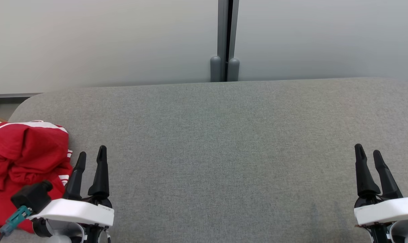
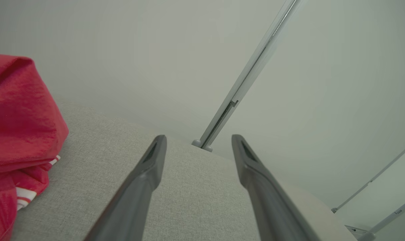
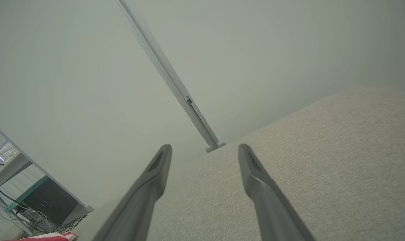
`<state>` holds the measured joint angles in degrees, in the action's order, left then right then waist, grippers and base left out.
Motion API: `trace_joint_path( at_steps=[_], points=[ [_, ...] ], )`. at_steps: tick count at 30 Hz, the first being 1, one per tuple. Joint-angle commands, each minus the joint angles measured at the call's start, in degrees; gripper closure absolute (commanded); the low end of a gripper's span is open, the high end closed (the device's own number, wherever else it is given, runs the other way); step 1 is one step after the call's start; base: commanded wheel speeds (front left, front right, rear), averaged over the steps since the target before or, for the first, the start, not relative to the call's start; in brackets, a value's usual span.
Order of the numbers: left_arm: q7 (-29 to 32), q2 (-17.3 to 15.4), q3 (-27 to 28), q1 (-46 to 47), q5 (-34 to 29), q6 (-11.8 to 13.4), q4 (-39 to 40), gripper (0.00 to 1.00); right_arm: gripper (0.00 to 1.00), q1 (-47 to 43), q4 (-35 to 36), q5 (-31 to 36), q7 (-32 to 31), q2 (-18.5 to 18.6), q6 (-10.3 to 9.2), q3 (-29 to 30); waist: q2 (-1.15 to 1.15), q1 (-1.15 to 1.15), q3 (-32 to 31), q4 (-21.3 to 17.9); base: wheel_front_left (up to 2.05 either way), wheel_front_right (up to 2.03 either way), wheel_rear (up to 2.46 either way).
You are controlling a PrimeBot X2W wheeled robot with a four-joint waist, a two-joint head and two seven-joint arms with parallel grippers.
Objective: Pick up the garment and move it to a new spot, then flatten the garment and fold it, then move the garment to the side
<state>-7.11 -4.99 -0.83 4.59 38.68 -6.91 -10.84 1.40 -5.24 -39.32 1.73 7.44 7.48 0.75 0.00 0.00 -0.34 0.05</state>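
Your left gripper (image 1: 92,151) had its two fingers spread wide, holding nothing, and your right gripper (image 1: 367,149) stood the same. One red garment (image 1: 25,152) with white stripes lay crumpled just left of the left fingers, on the grey cushion (image 1: 224,135).

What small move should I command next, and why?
Probably swing the left gripper toward its left and lower it onto the red garment. The garment lies crumpled at the grey table's left edge, untouched, right beside that open gripper, while the right gripper, also open, sits far across the table.
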Motion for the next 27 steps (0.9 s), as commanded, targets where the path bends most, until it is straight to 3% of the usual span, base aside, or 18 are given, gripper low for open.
trace_joint_path(
  at_steps=[1,27],
  points=[
    [-0.61,-0.50,-0.09,0.11,-2.00,0.13,0.31,0.00,0.00,0.24,0.31,1.74,0.51,0.51,0.01,-0.28,0.00,0.00,-0.03,0.00,0.00,0.00,0.00],
    [-4.24,-0.66,-0.45,-0.75,-17.69,0.94,-2.85,0.00,0.00,-0.96,-2.33,14.47,4.05,1.54,0.01,-2.27,0.00,0.00,-0.04,0.25,0.00,0.00,0.00]
  ],
)
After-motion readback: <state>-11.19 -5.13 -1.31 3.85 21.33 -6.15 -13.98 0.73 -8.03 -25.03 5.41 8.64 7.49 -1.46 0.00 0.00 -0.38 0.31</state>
